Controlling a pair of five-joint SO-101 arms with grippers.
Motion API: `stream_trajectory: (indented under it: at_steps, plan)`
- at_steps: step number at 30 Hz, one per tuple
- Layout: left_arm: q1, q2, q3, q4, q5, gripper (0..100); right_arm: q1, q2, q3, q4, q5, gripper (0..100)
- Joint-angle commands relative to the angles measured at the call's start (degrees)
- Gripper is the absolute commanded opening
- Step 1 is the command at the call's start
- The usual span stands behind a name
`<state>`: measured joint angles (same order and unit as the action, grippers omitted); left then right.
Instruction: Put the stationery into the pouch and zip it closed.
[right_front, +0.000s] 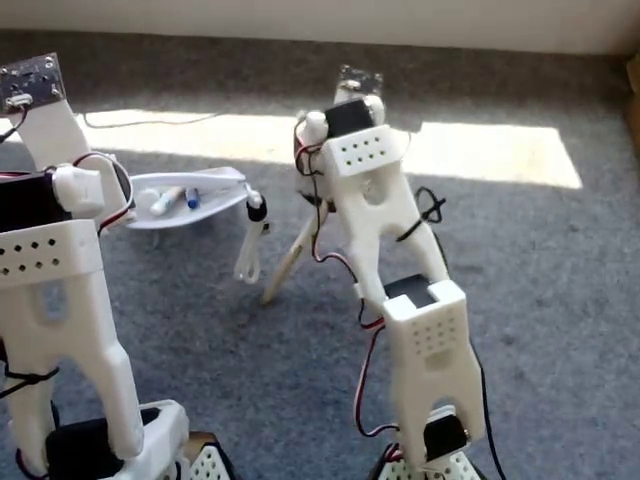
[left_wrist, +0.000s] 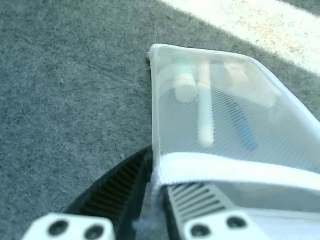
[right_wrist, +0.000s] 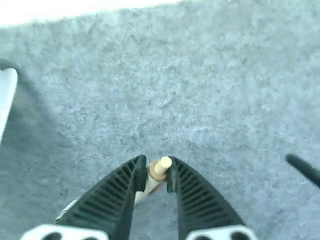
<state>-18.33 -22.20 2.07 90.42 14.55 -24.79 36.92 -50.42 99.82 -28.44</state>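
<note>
The translucent white pouch (left_wrist: 220, 125) is pinched at one edge by my left gripper (left_wrist: 157, 187), which is shut on it. Inside lie white sticks (left_wrist: 205, 115) and a blue pen (left_wrist: 242, 127). In the high view the pouch (right_front: 190, 198) hangs level above the carpet beside the left gripper (right_front: 125, 205). A white cord loop (right_front: 249, 255) dangles from the pouch's far end. My right gripper (right_wrist: 157, 172) is shut on a beige pencil (right_wrist: 161, 166). The pencil (right_front: 285, 262) slants down to the carpet just right of the loop.
Grey carpet (right_front: 540, 260) covers the floor, with a sunlit strip (right_front: 490, 155) at the back. Red and black cables (right_front: 370, 340) run along the right arm. A black cable end (right_wrist: 304, 170) shows in the right wrist view. The pouch's white edge (right_wrist: 6, 95) shows there too.
</note>
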Motion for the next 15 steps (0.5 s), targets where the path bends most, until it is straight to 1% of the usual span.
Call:
stream_trajectory:
  at_steps: [1, 6, 9, 15]
  plan:
    - [4.1, -1.1, -0.9, -1.3, 0.2, 1, 0.5, -1.5, -4.0, 1.3, 3.6, 0.5]
    - [5.9, -1.1, -1.0, -1.3, 0.4, 1, 0.5, -8.0, -3.6, 1.3, 6.7, 0.4]
    - [6.5, -1.1, -1.1, -1.3, 2.2, 1, 0.5, -13.2, -1.7, 1.3, 7.9, 0.4]
    - [6.5, -1.1, -5.1, -0.9, 2.8, 1, 0.5, -22.1, 3.5, 1.2, 10.1, 0.4]
